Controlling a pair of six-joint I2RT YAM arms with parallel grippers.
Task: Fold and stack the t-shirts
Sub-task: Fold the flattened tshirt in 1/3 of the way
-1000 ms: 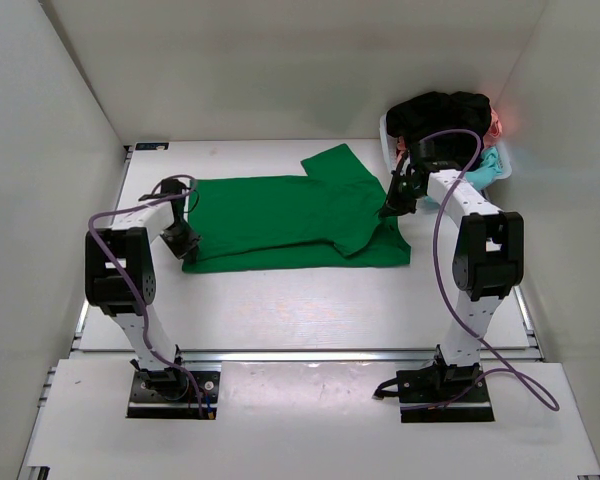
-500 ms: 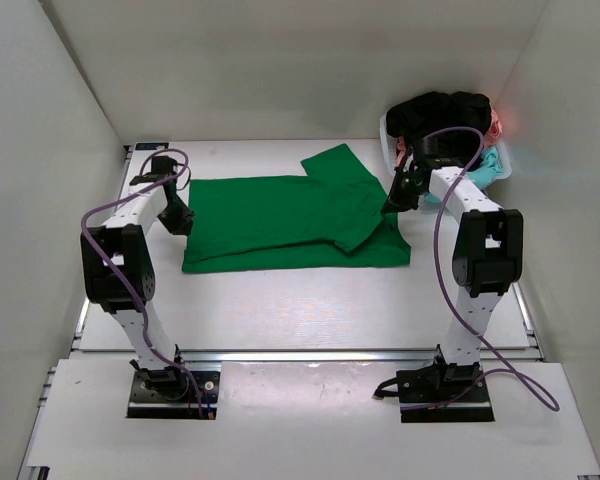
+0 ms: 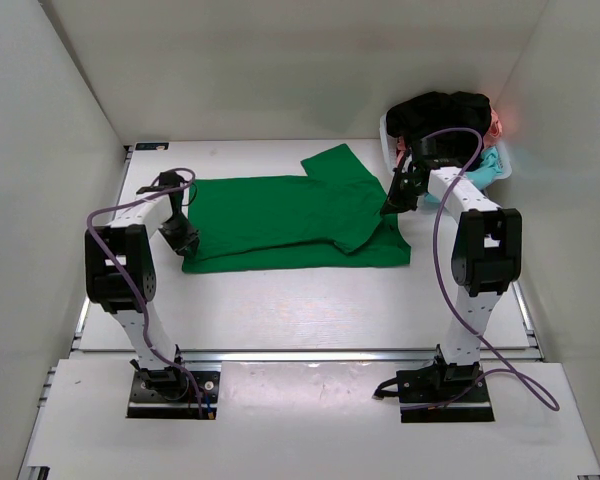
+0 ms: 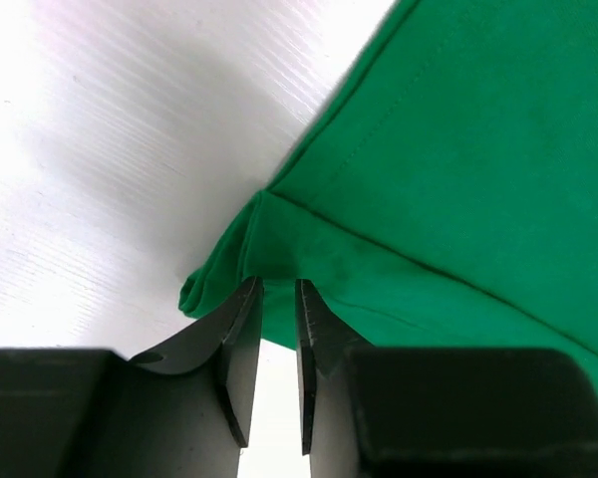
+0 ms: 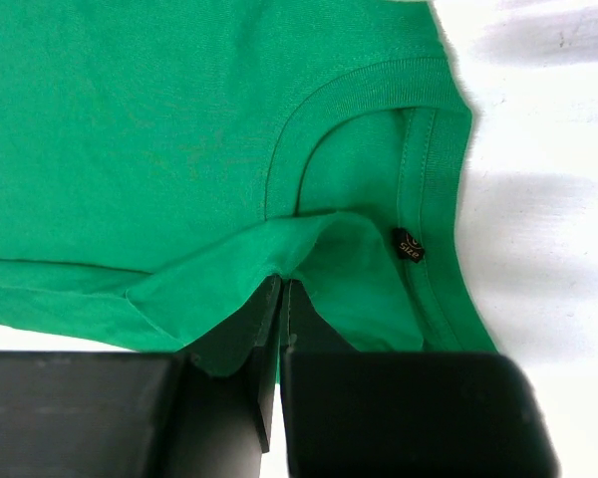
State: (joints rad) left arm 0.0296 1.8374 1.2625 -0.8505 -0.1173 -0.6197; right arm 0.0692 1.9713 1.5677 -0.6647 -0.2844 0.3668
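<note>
Green t-shirt (image 5: 130,119) fabric beside the collar is pinched between the closed right gripper (image 5: 282,281). The left gripper (image 4: 276,287), barely parted, has its tips at the bunched hem corner; whether it grips is unclear.

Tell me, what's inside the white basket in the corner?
A black t-shirt heaped on top, pink cloth and teal cloth peeking out. Anything beneath them in the basket is hidden.

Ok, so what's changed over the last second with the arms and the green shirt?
The left gripper moved farther back along the left edge of the green t-shirt, then came back to its near-left corner, where its jaws now sit nearly closed. The right gripper stayed clamped on a fold by the collar; the shirt lay as it was.
</note>
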